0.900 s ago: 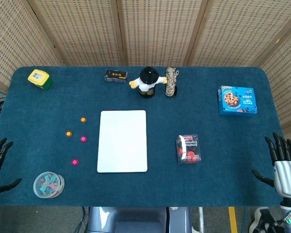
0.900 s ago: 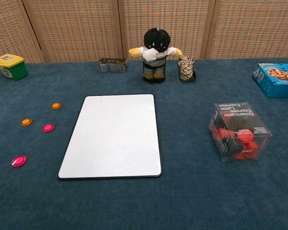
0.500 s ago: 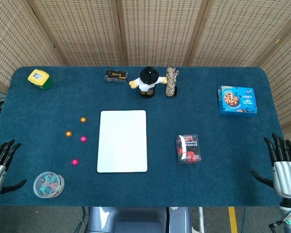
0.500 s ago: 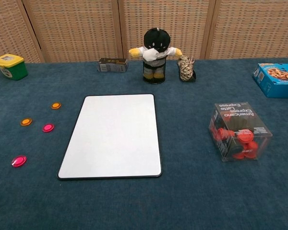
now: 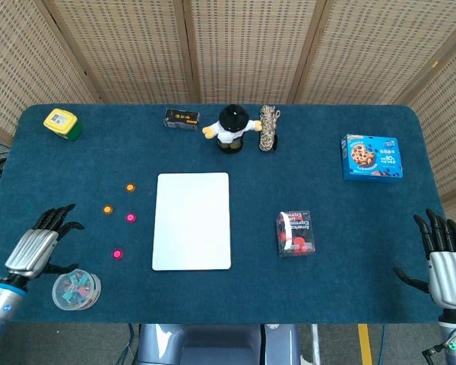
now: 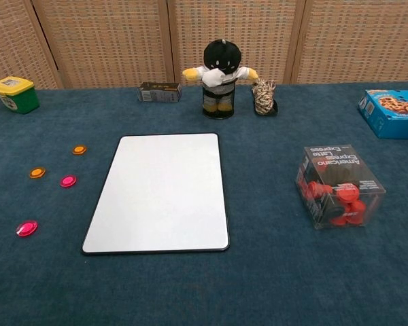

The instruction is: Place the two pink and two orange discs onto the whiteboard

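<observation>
1. Whiteboard (image 5: 191, 220) flat near the table's (image 5: 349, 228) middle, bare, nothing on it.
2. 2 orange discs, 1 (image 5: 130, 187) and another (image 5: 107, 209), on the cloth left of the whiteboard, apart from it.
3. 2 pink discs, 1 (image 5: 131, 217) near the board's left edge, the other (image 5: 117, 254) further toward the front edge.
4. Left hand (image 5: 36, 246) over the front left corner, fingers spread, holding nothing, just beside a clear tub of clips (image 5: 76, 289).
5. Right hand (image 5: 444, 266) at the front right corner, fingers apart, empty.
6. Along the back edge: yellow-green box (image 5: 61, 123), small dark box (image 5: 182, 119), plush doll (image 5: 231, 128), rope coil (image 5: 269, 128).
7. Toward the right edge: cookie box (image 5: 372, 157); clear capsule box (image 5: 296, 233) right of the whiteboard.
</observation>
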You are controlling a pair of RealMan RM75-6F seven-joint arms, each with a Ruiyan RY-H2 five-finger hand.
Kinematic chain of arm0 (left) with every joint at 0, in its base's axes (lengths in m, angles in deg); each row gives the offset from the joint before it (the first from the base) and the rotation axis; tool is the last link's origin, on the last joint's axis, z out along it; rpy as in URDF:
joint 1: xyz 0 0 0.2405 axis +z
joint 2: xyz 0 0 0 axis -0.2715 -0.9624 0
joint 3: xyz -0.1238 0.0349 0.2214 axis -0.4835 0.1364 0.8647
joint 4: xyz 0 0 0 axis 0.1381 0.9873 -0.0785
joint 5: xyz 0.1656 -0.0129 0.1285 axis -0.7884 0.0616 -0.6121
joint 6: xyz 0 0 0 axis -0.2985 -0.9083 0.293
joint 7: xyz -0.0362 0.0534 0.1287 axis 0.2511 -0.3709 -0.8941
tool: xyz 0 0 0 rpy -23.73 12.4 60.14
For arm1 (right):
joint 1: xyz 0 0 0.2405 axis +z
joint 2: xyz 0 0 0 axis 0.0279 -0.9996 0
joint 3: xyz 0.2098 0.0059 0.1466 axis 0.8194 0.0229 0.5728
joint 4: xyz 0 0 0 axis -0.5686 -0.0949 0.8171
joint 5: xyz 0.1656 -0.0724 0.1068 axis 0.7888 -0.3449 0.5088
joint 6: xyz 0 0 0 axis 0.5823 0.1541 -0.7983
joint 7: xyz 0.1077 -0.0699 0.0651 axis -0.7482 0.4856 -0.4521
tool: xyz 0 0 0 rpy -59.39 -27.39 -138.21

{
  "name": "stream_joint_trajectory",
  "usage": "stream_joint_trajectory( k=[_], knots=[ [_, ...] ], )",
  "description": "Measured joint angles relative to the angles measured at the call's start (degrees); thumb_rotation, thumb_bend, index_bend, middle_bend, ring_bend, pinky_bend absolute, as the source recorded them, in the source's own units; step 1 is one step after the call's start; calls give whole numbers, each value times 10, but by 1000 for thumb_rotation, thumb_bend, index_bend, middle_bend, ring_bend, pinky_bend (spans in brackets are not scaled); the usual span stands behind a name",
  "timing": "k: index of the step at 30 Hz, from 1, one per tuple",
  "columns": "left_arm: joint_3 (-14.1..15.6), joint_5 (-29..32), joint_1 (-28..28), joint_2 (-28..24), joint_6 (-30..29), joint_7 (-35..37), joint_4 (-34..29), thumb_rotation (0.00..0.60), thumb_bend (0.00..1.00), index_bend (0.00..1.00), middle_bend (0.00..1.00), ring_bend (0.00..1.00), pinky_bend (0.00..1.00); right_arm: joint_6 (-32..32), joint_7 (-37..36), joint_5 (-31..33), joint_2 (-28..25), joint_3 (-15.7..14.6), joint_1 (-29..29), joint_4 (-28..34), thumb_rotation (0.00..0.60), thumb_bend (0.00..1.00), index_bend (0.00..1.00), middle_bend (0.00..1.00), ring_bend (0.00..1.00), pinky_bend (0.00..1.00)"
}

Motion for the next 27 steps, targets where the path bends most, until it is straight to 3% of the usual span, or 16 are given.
stream_joint_trajectory(
  k=[9, 27],
  knots=[
    [-11, 110, -93, 36, 129, -129, 9, 600, 193, 340, 0, 0, 0, -6, -4, 3, -3, 0, 1, 3, 600, 0, 0, 0, 0, 0],
    [9, 136, -113, 107, 134, -135, 62, 600, 294, 378, 0, 0, 0, -10, -11, 5, -7, -1, 2, 6, 600, 0, 0, 0, 0, 0]
  ],
)
